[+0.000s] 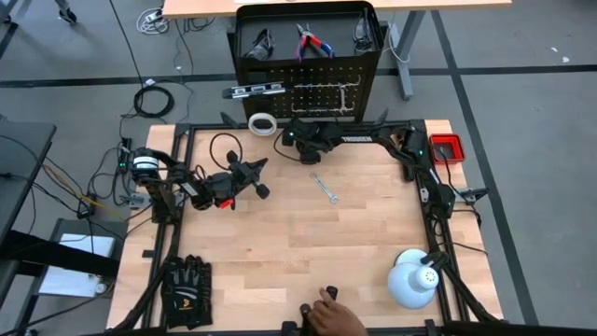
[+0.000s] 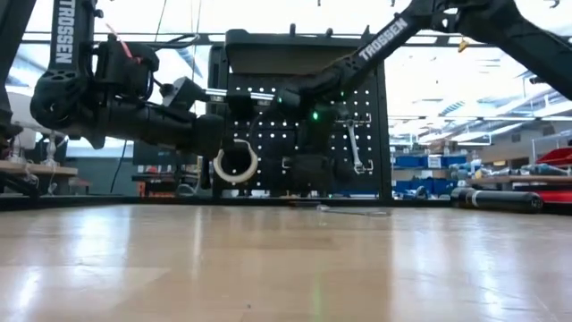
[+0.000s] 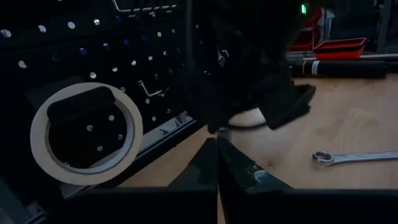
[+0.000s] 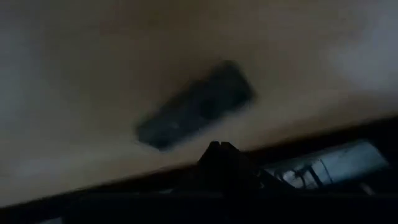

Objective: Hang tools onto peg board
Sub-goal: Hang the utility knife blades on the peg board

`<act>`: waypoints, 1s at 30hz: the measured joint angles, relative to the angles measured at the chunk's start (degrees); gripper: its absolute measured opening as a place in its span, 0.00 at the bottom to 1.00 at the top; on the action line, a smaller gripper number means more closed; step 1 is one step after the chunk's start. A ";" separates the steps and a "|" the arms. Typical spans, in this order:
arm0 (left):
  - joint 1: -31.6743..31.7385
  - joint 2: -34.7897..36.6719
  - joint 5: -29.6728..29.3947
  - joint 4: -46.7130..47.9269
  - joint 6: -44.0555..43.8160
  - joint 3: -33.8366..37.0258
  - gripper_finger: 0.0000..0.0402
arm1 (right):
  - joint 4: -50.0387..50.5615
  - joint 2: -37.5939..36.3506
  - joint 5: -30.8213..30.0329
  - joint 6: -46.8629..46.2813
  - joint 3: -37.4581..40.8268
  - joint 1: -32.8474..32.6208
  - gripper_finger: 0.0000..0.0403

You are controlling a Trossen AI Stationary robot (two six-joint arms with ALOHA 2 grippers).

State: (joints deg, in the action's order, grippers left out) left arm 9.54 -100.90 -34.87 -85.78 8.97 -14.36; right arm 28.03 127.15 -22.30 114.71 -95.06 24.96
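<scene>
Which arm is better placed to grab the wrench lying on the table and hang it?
Probably the left. Its gripper sits empty beside the loose wrench, jaws shut. The right gripper is up against the peg board.

The peg board [image 1: 322, 89] stands behind the surface [image 1: 280, 252]. A wrench [image 1: 325, 189] lies mid-surface; the tape roll [image 1: 262, 123] hangs on the board.

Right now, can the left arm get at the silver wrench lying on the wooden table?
Probably yes: the silver wrench lies alone on bare wooden table, with nothing between it and the left gripper, whose fingers look closed.
</scene>
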 joint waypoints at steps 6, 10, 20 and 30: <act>0.00 0.00 0.00 0.46 -0.17 0.01 0.00 | 2.64 -2.80 4.13 -8.09 -1.23 -0.97 0.01; 0.02 0.00 0.02 0.31 -0.18 0.01 0.00 | 2.56 -4.69 11.01 -19.15 -1.36 -0.98 0.01; 0.02 0.00 0.02 -0.15 -0.22 0.01 0.00 | 4.87 -4.69 20.84 -32.85 -1.36 1.84 0.01; 0.02 0.00 0.02 -0.21 -0.28 0.01 0.00 | 9.10 -4.54 22.85 -33.10 -1.36 5.51 0.01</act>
State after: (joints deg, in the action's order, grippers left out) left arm 9.56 -100.90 -34.85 -85.99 8.69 -14.35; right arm 37.13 122.61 0.55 81.61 -96.42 30.47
